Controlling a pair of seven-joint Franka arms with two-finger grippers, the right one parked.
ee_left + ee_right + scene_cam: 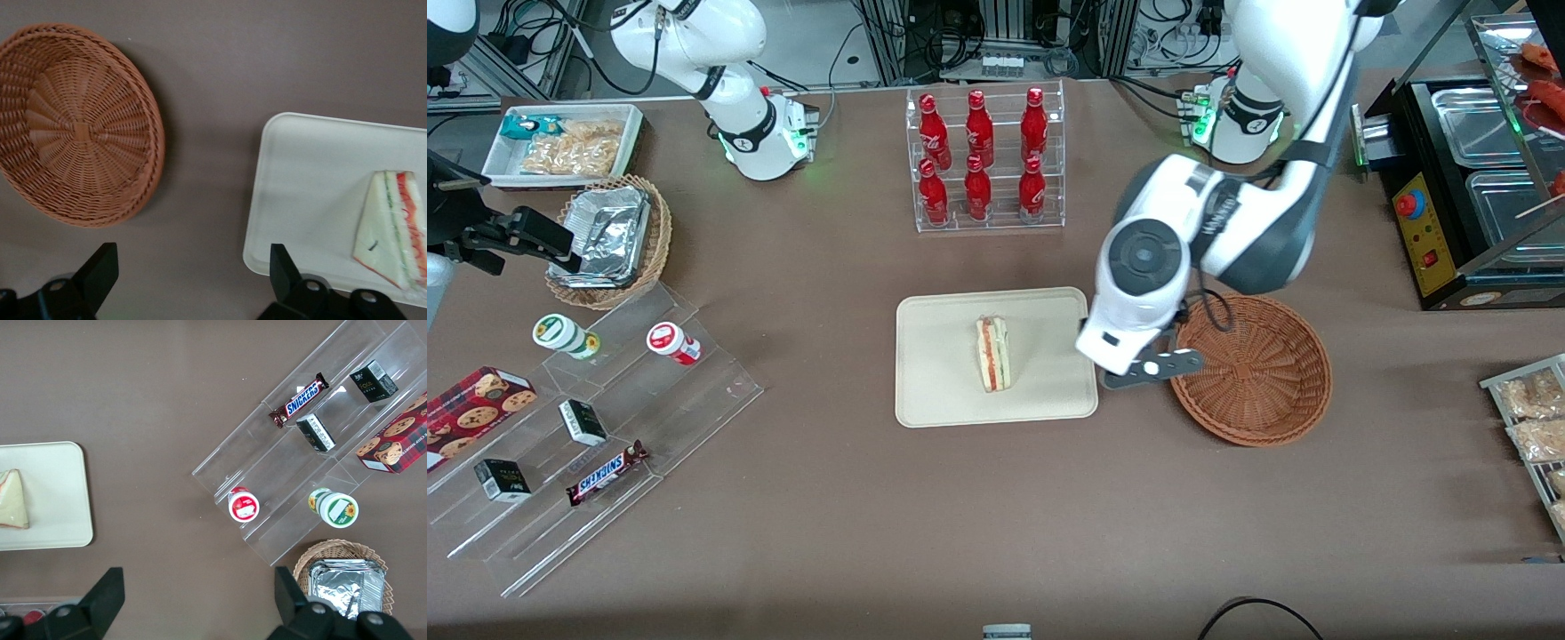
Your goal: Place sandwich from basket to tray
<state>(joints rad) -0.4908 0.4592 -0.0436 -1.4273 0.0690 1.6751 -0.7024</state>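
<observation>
The sandwich lies on the cream tray, its red and green filling along one edge; it also shows in the left wrist view on the tray and in the right wrist view. The reddish-brown wicker basket stands beside the tray, toward the working arm's end, with nothing in it; it also shows in the left wrist view. My left gripper is open and holds nothing, above the bare table between tray and basket; in the front view the gripper hangs over that gap.
An acrylic rack of red bottles stands farther from the front camera than the tray. Toward the parked arm's end are a clear stepped shelf with snacks, a lighter wicker basket with a foil container and a white bin. A food warmer stands at the working arm's end.
</observation>
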